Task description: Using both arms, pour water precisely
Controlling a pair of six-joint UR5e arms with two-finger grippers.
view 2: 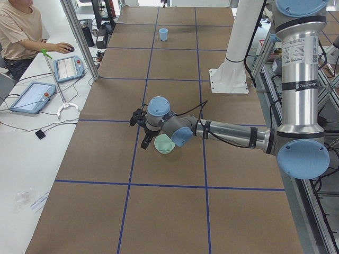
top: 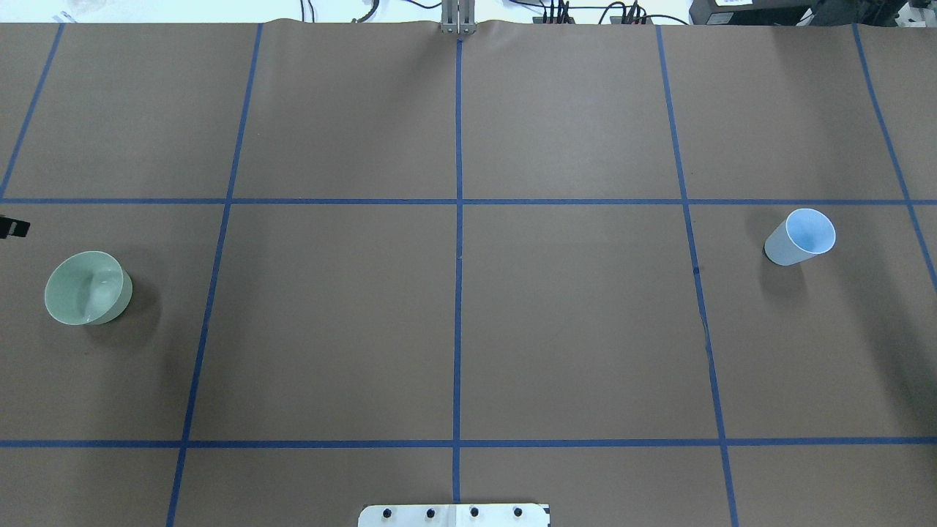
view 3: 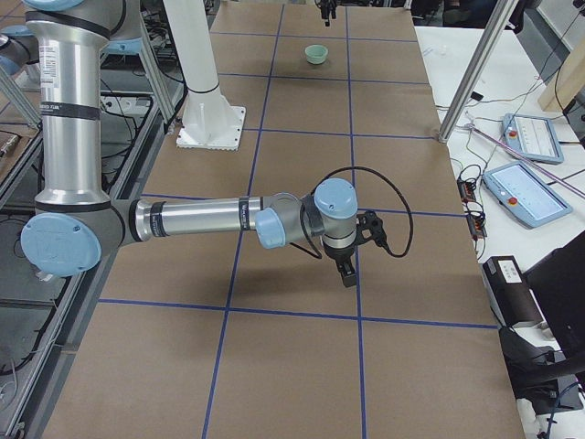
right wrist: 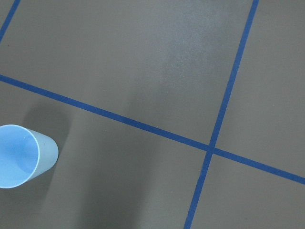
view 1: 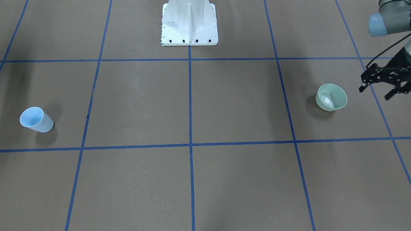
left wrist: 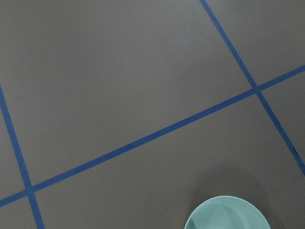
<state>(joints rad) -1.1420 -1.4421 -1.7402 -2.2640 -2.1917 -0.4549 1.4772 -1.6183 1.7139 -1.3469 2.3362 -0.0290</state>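
Observation:
A pale green bowl (view 1: 331, 97) stands upright on the brown table, with a little water (view 1: 327, 101) showing as whitish ripples in it. It also shows in the overhead view (top: 88, 288) and at the bottom edge of the left wrist view (left wrist: 228, 217). My left gripper (view 1: 375, 93) is open and empty, and hovers beside the bowl, apart from it. A light blue cup (view 1: 36, 119) stands at the other end of the table (top: 801, 236) (right wrist: 21, 155). My right gripper (view 3: 356, 249) shows only in the exterior right view, open and empty.
The white bolted pedestal (view 1: 189, 25) stands at the robot's edge of the table. Blue tape lines (top: 458, 256) divide the brown surface into squares. An operator (view 2: 18, 26) sits at a side desk with tablets (view 2: 32, 95).

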